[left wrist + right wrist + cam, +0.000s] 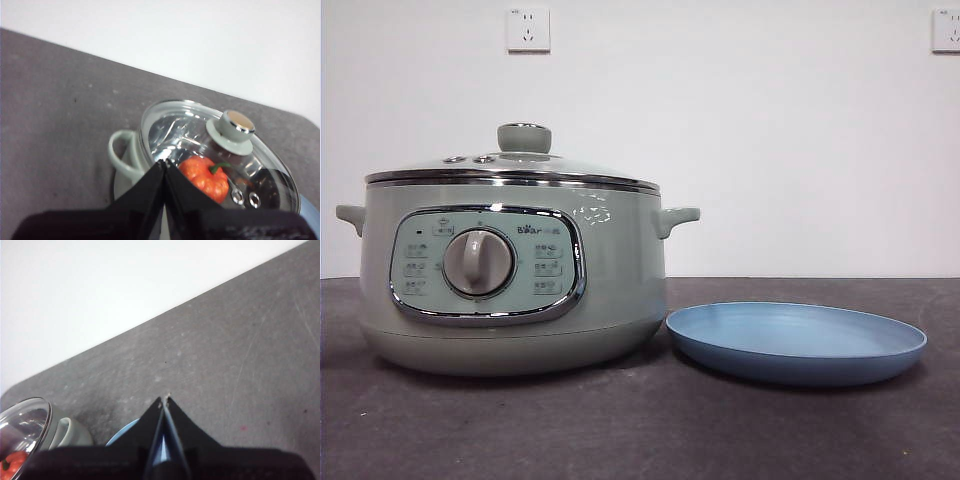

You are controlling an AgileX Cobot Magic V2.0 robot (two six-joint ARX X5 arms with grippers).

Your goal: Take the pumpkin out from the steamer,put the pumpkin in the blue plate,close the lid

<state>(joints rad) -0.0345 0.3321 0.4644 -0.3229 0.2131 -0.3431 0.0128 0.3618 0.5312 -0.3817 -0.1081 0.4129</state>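
Steamer at left on the worktop, lid seated, pumpkin enclosed beneath the glass. Blue plate waits just right, shortening transfer. Left end effector and right end effector, both pressed together, hold above.

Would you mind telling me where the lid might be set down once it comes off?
Bare dark tabletop runs in front of the sage-green steamer and the empty light-blue plate. It is crowded where plate and steamer nearly meet. The glass lid is on.
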